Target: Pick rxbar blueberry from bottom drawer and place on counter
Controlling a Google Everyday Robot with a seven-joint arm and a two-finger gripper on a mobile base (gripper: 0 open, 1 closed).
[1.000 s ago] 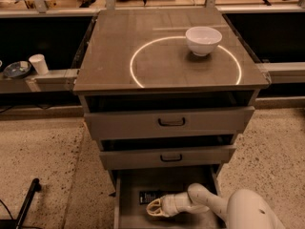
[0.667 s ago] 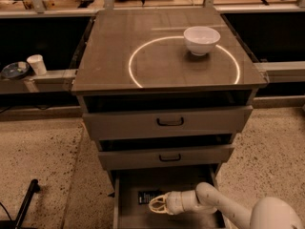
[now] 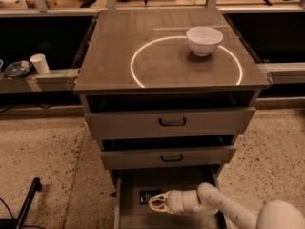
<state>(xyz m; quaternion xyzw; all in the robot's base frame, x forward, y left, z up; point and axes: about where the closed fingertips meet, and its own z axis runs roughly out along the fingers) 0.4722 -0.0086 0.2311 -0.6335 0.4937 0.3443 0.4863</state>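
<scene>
Rxbar blueberry [image 3: 148,195] is lying in the bottom drawer [image 3: 135,217], lower centre of the frame. The pincer [image 3: 153,203] is hovering right at it; whether spread or pressed together, I cannot tell.
</scene>
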